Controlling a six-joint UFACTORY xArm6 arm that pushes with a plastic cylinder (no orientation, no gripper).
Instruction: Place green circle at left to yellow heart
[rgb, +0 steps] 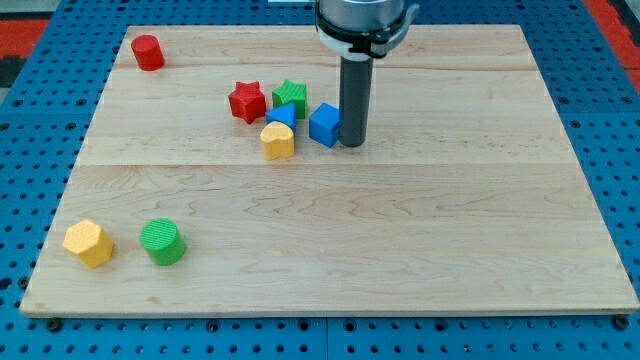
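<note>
Tip (351, 144): just right of the blue cube block (323, 124), perhaps touching; no pincer visible.
Green circle block (161, 242): near-left on the wooden counter (400, 230).
Yellow heart block (278, 140): centre cluster, against the blue triangle.

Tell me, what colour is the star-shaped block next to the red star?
Green, seen in the camera view.

Arm (362, 20) cut off at the view's top.

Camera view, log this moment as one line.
tip right of blue cube | green circle bottom left | yellow heart centre cluster | not placed
</note>
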